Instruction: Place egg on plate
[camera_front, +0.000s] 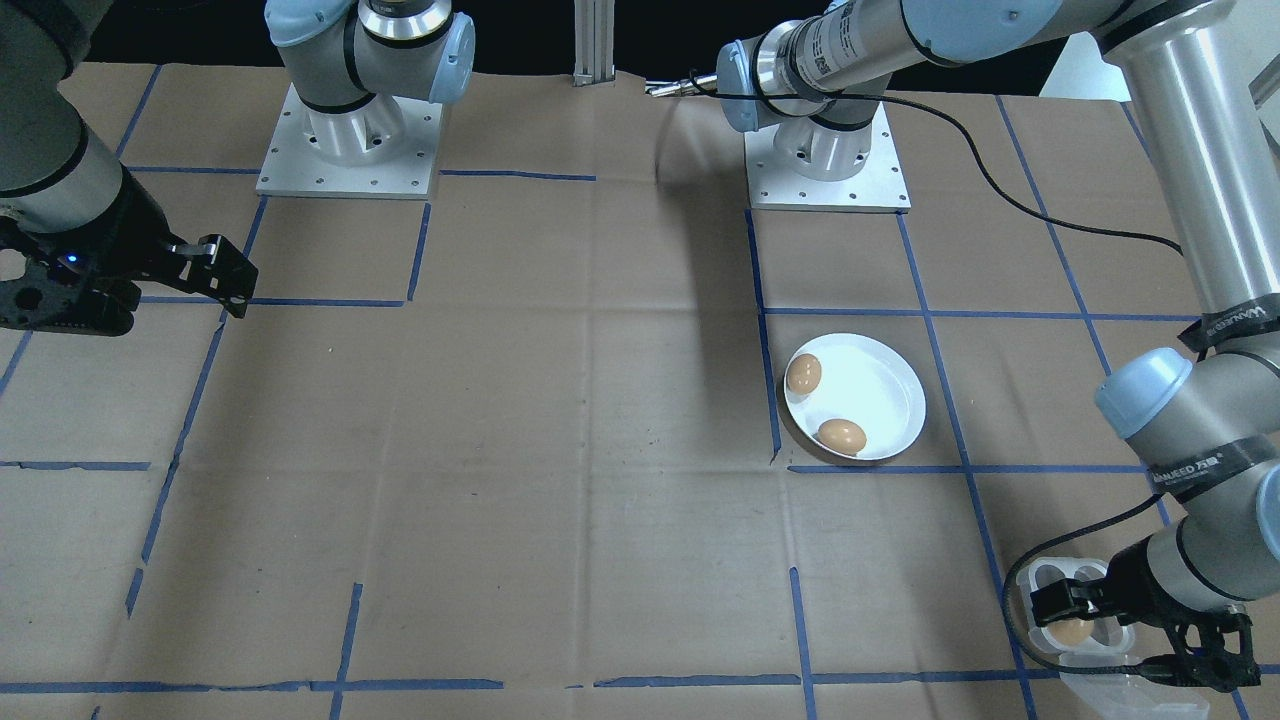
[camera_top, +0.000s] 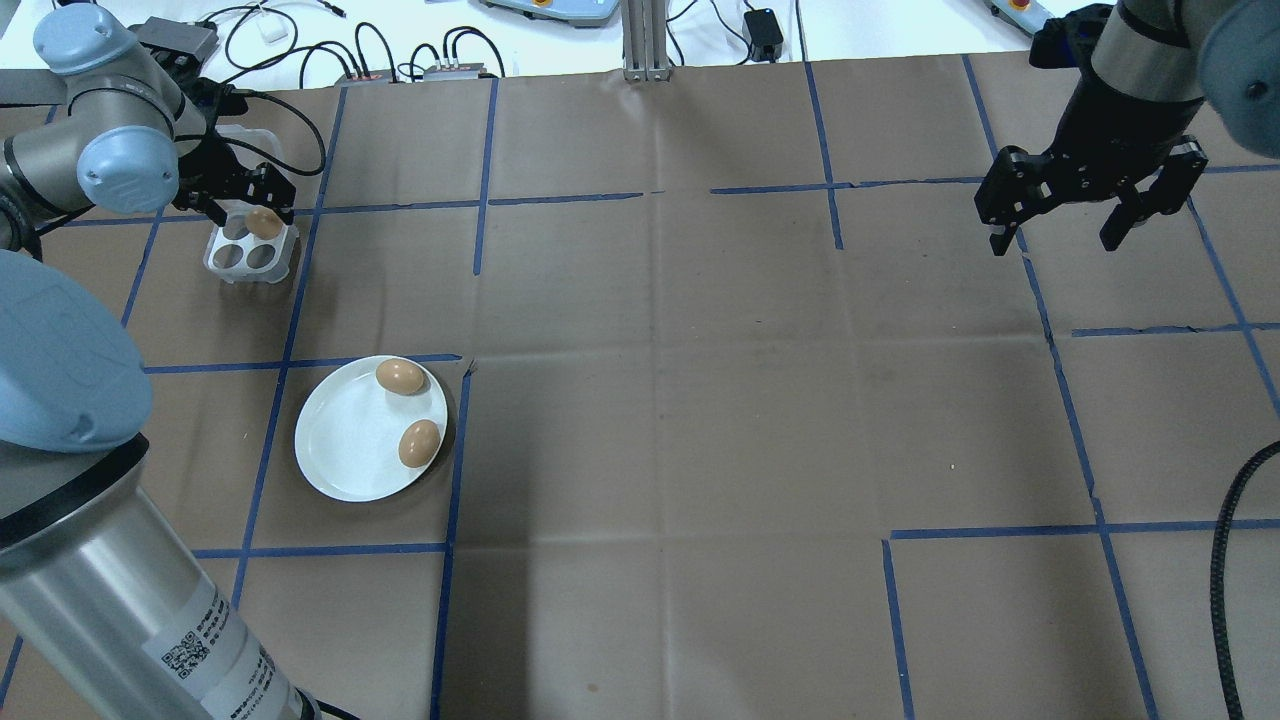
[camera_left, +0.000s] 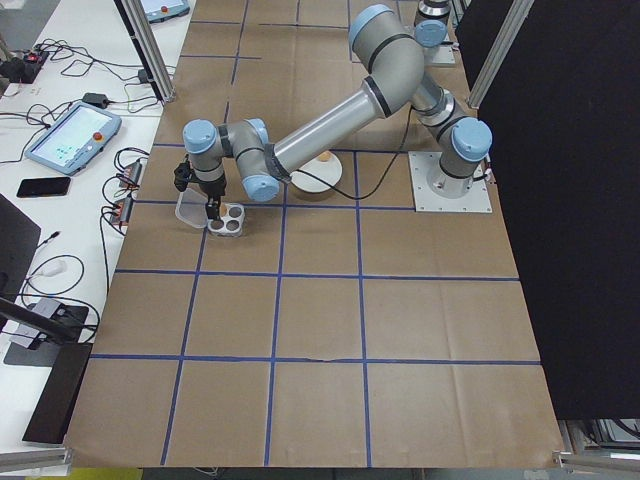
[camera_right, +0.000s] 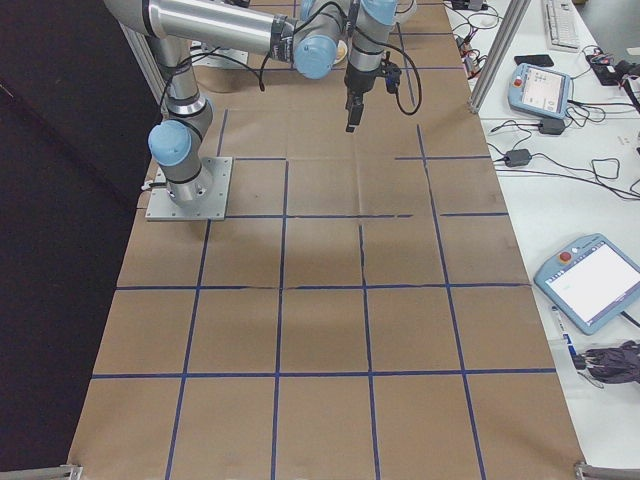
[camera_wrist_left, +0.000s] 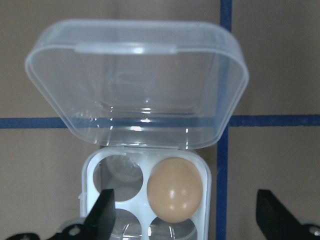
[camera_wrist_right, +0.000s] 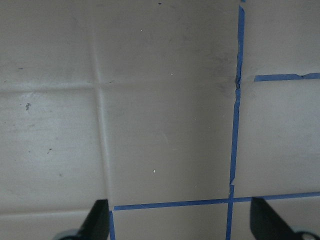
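Note:
The round white plate (camera_top: 340, 440) lies left of centre with two brown eggs on it, one near its far rim (camera_top: 400, 376) and one at its right side (camera_top: 419, 443). Further back on the left stands a small four-cup egg tray (camera_top: 228, 262) holding one brown egg (camera_wrist_left: 174, 190). Its clear lid (camera_wrist_left: 135, 85) is flipped open behind it. My left gripper (camera_wrist_left: 185, 200) hangs open just above the tray, with a finger on either side of that egg, apart from it. My right gripper (camera_top: 1055, 240) is open and empty over bare paper at the far right.
Brown paper with blue tape lines covers the table (camera_top: 700, 400). The two arm bases (camera_front: 350, 140) stand on the robot's side. Cables and boxes (camera_top: 400, 60) lie beyond the table's far edge. The left arm's large links (camera_top: 70, 400) overhang the near left corner.

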